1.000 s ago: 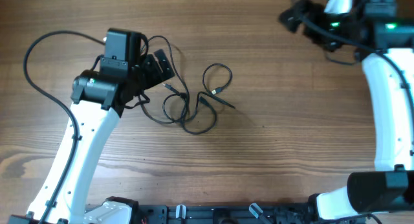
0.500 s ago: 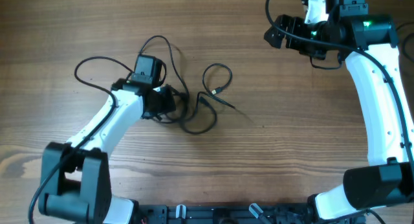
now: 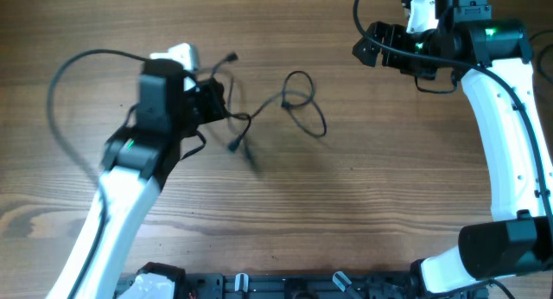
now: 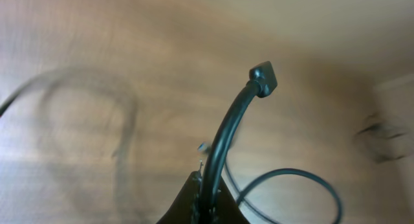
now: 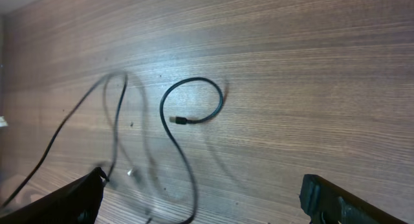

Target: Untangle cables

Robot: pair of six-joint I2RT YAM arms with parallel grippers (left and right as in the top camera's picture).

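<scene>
Black cables [image 3: 295, 97] on wooden table [image 3: 371, 213]

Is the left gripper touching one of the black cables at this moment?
Touching. In the left wrist view, a cable with a plug end sticks up from between the jaws of the left gripper.

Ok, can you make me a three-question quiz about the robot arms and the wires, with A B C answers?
1. Where is the right gripper? A on the cables; B off alone, away from the cables; C inside a box.
2. What colour are the cables? A red; B black; C yellow.
3. What is the left gripper doing? A pinching a cable; B open, empty; C holding a cup.
Answers: 1 B, overhead it sits well apart; 2 B, every cord looks black; 3 A, a cord sticks out of its grip.
</scene>
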